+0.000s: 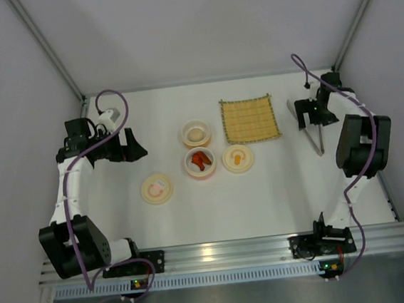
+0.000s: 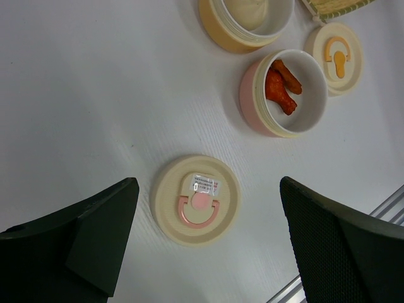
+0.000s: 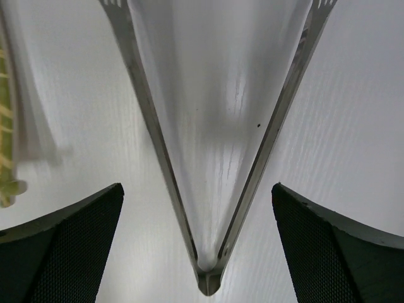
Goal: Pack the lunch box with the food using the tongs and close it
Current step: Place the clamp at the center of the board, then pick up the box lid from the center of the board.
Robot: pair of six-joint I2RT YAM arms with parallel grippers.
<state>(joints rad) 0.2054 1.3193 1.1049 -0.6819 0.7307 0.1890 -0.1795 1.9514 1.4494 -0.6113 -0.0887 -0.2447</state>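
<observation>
White tabletop (image 1: 264,203), plain grey walls. The slim silver metal tongs (image 3: 158,145) lie right under the right gripper (image 3: 197,189), between its wide-apart fingers and touching neither. The hinge end is near the palm and the tips point straight ahead, so the long axis runs along its reach. Right arm's way closer. The left gripper (image 1: 131,145), also spread, hangs well off to the side.

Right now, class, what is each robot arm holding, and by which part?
Nothing is held. The slim silver metal tongs lie between the right gripper's open jaws, untouched; the left gripper is open too.
</observation>
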